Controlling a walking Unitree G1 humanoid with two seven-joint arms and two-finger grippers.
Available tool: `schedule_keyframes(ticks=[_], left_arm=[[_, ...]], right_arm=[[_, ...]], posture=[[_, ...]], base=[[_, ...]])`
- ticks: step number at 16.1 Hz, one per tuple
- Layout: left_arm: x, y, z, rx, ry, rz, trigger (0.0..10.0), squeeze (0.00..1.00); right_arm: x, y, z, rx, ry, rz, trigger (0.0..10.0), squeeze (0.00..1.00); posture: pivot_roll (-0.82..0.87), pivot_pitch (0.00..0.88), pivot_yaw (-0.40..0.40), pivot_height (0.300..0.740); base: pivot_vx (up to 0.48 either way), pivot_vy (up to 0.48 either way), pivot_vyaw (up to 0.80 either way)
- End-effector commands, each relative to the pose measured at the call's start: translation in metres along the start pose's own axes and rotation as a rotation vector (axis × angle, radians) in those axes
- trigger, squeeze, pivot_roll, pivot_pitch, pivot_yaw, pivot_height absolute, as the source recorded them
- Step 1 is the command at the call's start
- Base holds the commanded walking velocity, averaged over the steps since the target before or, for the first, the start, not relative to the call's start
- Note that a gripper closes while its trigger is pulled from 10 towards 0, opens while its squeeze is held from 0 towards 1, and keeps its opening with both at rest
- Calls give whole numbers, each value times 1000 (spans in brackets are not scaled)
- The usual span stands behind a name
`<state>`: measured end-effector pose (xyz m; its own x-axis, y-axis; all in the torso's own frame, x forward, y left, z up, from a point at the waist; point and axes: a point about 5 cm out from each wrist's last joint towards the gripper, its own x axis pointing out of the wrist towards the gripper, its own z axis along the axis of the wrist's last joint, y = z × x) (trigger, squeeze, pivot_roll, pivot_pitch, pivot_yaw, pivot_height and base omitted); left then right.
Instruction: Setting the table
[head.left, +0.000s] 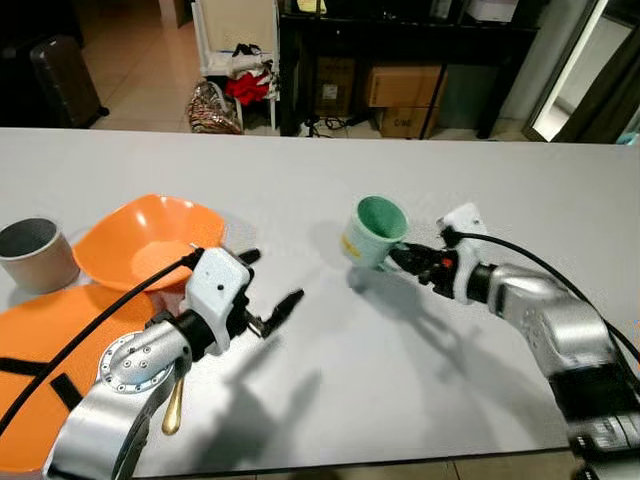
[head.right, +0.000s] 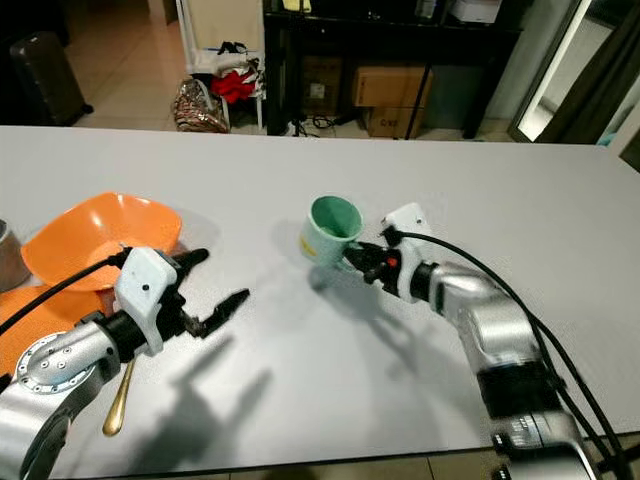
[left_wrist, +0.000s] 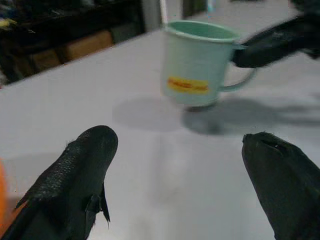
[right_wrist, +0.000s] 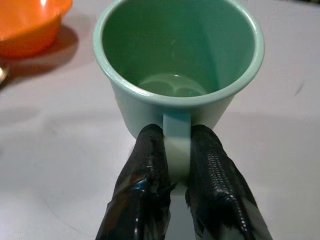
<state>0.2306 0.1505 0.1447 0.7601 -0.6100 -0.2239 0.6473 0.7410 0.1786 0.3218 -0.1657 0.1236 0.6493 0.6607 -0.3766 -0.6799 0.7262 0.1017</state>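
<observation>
Right gripper: jaws closed narrow on the handle of the one green mug, one finger on each side.
Green mug: tilted, lifted just above the white surface, near its middle.
Left gripper: jaws wide apart, holding nothing, above the surface.
Other things, at the robot's left: one orange bowl, one grey cup, one orange placemat, one gold spoon.

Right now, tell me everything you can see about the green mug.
The green mug is pale mint, looks like enamel or plastic, with a yellow label on its side and a loop handle. It is empty and tilted, lifted just above the grey table, casting a shadow below. The right gripper pinches its handle; nothing else touches it.
</observation>
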Motion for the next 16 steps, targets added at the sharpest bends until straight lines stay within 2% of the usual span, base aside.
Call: schedule_keyframes(ticks=[1,5,12,13,14,15,16], left_arm=[[0,-5,1,3,9,-46,10000,0],[-5,-5,-3,12,55,-70,10000,0],[-7,-8,-5,-11,79,-68,10000,0],[-6,-9,-5,-16,78,-71,10000,0],[-6,-8,-5,-17,78,-71,10000,0],[-6,-8,-5,-19,80,-72,10000,0],[-5,-8,-6,-23,80,-71,10000,0]], right_arm=[[2,-4,1,-24,21,5,10000,0],[23,-11,5,-78,69,-16,10000,0],[40,-7,5,-88,58,28,10000,0],[41,-5,2,-95,67,36,10000,153],[42,-4,1,-100,72,39,10000,420],[42,-5,0,-104,72,34,10000,1000],[42,-6,2,-107,66,35,10000,1000]], posture=[[58,0,-44,740],[73,0,-42,740],[78,0,-46,740],[77,0,-45,740],[75,0,-43,740],[73,0,-42,740],[70,0,-41,740]], base=[[0,0,0],[0,0,0],[0,0,0],[0,0,0],[0,0,0],[0,0,0],[0,0,0]])
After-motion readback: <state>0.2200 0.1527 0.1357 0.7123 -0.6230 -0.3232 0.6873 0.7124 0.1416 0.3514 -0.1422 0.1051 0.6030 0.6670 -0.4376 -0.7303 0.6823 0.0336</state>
